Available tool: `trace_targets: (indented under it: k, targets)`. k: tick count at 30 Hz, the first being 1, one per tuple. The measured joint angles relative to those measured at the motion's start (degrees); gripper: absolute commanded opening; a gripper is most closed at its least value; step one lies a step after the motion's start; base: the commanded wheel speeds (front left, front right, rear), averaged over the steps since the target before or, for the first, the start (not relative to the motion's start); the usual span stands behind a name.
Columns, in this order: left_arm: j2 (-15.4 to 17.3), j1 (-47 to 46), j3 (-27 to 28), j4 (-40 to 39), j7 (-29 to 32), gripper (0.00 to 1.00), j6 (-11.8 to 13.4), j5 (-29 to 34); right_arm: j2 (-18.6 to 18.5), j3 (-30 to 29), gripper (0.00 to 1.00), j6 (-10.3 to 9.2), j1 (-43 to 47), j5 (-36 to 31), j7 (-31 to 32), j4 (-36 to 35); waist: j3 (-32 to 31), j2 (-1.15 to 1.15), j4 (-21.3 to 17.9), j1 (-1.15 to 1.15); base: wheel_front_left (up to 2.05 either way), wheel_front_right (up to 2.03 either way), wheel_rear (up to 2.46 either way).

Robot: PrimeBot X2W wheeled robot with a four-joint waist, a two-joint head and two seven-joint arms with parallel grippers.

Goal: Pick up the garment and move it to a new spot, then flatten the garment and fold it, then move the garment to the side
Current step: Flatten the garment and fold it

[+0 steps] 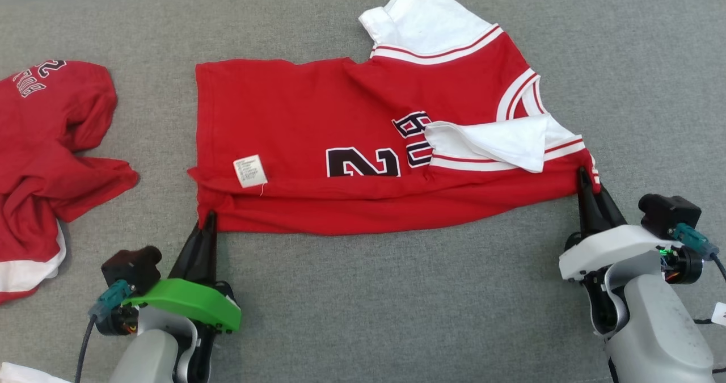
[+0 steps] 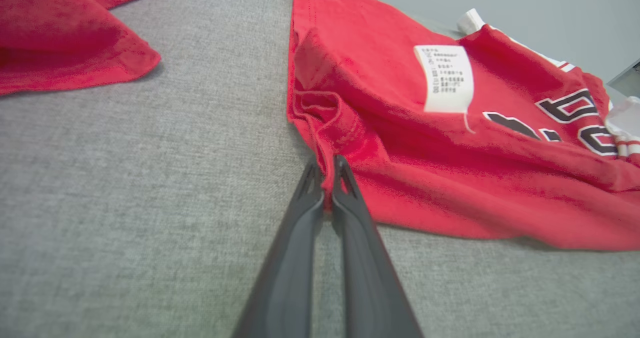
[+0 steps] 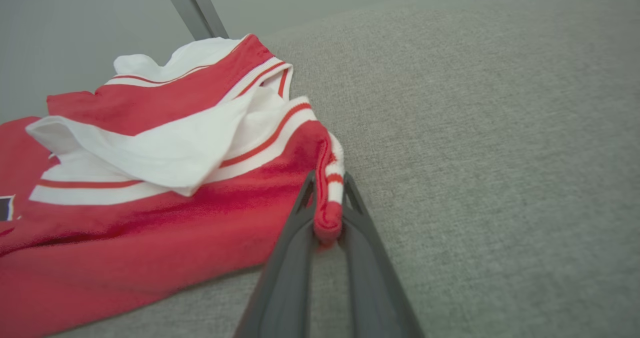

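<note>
While the red jersey (image 1: 295, 122) lies spread across the middle of the grey tabletop (image 1: 397, 303), you have both end effectors on its near edge.

Left end effector (image 1: 209, 215): fingers drawn together, clamped on a bunched bit of red fabric at the jersey's near-left corner, by the hem. In the left wrist view (image 2: 326, 170) the cloth (image 2: 450, 167) is pinched between the two dark tips and the fingers lie low over the tabletop.

Right end effector (image 1: 584, 173): closed on the near-right corner. The right wrist view (image 3: 328, 178) shows a roll of red and white striped trim squeezed between the fingers, with the rest of the jersey (image 3: 150, 218) to the left of them.

Jersey layout, head view: hem toward your left, white sleeves toward your right. One white sleeve (image 1: 499, 142) is flopped over the chest and covers part of the black lettering. The other (image 1: 425, 17) lies at the far edge. A black "2" (image 1: 363, 163) shows near the middle. A white care label (image 1: 250, 171) sits face up near the hem, also seen in the left wrist view (image 2: 444, 77). The near edge is doubled over in a long fold.

A second red garment (image 1: 45, 144) lies crumpled at the tabletop's left side, apart from the jersey.
</note>
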Motion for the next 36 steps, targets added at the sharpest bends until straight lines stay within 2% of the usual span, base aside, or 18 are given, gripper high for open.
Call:
trace_targets:
  k: [6, 13, 20, 27, 28, 29, 30, 36]
  targets:
    - [0.1, -2.4, 2.3, -4.4, 0.0, 0.00, 0.0, 1.1, 0.0, -1.2, 0.00, 0.00, -2.9, 4.0, 0.0, -1.1, -2.3, 0.00, 0.1, 0.00, 0.00, 0.00, 0.00]
    - [-1.1, -0.4, 3.8, -5.2, 0.0, 0.00, 0.0, 3.0, 0.0, -1.7, 0.00, 0.00, -3.2, 7.6, 0.0, -0.8, -6.6, 0.00, 0.0, 0.00, 0.00, 0.00, 0.00]
    - [-4.4, 9.5, 5.5, -1.5, 0.0, 0.00, -0.1, 5.6, 0.1, -2.6, 0.00, 0.01, 5.6, 9.3, 0.1, 3.7, -11.8, 0.00, -0.1, 0.00, 0.00, 0.00, 0.00]
    - [-5.9, 17.5, 2.9, 3.7, 0.0, 0.00, -0.2, 8.7, 0.1, -3.9, 0.00, 0.01, 13.0, 8.2, 0.1, 6.2, -15.3, 0.00, 0.4, 0.00, 0.00, 0.00, 0.00]
    - [-6.0, 18.1, 2.5, 4.2, 0.0, 0.29, -0.2, 8.7, 0.1, -4.1, 0.00, 0.01, 13.6, 7.7, 0.1, 6.3, -15.5, 0.00, 0.6, 0.00, 0.00, 0.00, 0.00]
    - [-6.2, 18.3, 2.3, 4.6, 0.0, 0.49, -0.2, 8.7, 0.1, -4.5, 0.18, 0.01, 14.0, 6.8, 0.1, 6.3, -15.6, 0.00, 0.8, 0.00, 0.00, 0.00, 0.00]
    - [-6.3, 18.3, 2.2, 4.8, 0.0, 1.00, -0.2, 8.7, 0.1, -4.8, 0.98, 0.01, 14.0, 6.4, 0.1, 6.2, -15.5, 0.00, 1.0, 0.00, 0.00, 0.00, 0.00]
    - [-6.3, 15.7, 4.6, 3.6, 0.0, 1.00, -0.2, 9.8, 0.0, -6.5, 1.00, -0.01, 12.3, 2.0, 0.1, 3.5, -13.7, 0.00, 1.4, 0.00, 0.00, 0.00, 0.00]
